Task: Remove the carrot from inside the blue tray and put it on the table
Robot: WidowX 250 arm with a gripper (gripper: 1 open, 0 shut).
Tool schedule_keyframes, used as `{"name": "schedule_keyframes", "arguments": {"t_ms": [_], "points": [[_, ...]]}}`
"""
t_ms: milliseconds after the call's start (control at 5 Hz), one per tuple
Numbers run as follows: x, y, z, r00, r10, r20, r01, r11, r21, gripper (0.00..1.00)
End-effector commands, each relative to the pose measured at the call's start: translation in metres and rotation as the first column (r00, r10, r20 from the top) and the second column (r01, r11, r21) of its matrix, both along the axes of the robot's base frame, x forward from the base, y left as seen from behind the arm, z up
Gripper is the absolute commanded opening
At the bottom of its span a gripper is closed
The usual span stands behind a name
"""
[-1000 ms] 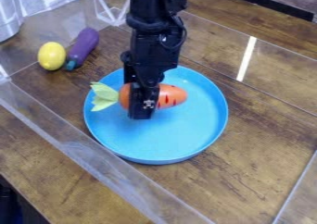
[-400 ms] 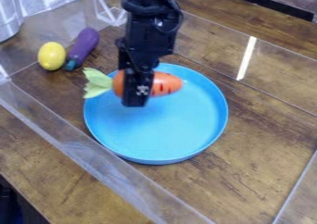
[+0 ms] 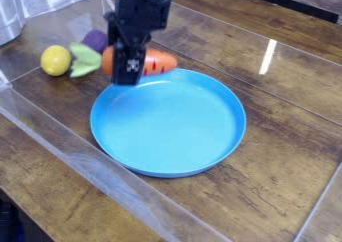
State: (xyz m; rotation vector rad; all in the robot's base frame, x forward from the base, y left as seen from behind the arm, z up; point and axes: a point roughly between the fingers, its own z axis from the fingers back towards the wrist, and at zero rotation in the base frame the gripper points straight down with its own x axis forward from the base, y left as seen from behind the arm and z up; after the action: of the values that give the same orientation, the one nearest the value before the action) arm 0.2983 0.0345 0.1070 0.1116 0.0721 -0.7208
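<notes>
lemon: one, yellow lemon (image 3: 54, 59), far left on the wood, touching or just beside the leafy end of the carrot in this view.
eggplant: one, purple eggplant (image 3: 94, 38), only a sliver showing behind the arm, near the lemon.
carrot: one, carrot (image 3: 154, 61), orange body with dark marks sticking out right of the fingers, pale green top sticking out left toward the lemon.
carrot axis: roughly level, left-right across the frame, crosswise to the jaws.
carrot place: held up in the air, over the upper-left rim of the tray, about at the edge; whether it is fully clear of the rim I cannot tell.
gripper: one arm, one gripper (image 3: 124, 66), pointing down, jaws clamped on the carrot near its middle.
tray: one, blue tray (image 3: 221, 136), round, shallow, nothing in it now.
table: one, table (image 3: 287, 186), dark glossy planks, bare wood left of and behind the tray.
key relation: carrot sits in the jaws; free tabletop lies just beyond the rim, but lemon and eggplant crowd that side.
step (judgement): carry-out phase, lift done, put-down not yet done.
risk (judgement): lowering here could land the leafy end on the lemon or the body on the rim; needs a spot apart from both.
</notes>
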Motion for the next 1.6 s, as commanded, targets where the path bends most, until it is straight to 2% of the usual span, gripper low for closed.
{"name": "schedule_keyframes", "arguments": {"t_ms": [0,200,400,1200,1400], "points": [[0.008,-0.006,0.043,0.993,-0.030,0.114,0.027,0.999,0.032,0.00],[0.021,0.001,0.041,0.990,-0.074,0.121,0.068,0.996,0.052,1.00],[0.020,0.006,0.033,0.989,-0.081,0.120,0.075,0.996,0.058,1.00],[0.007,0.012,-0.001,0.993,0.000,0.115,0.006,0.999,-0.047,1.00],[0.005,0.011,-0.012,0.994,-0.029,0.109,0.036,0.997,-0.062,1.00]]}}
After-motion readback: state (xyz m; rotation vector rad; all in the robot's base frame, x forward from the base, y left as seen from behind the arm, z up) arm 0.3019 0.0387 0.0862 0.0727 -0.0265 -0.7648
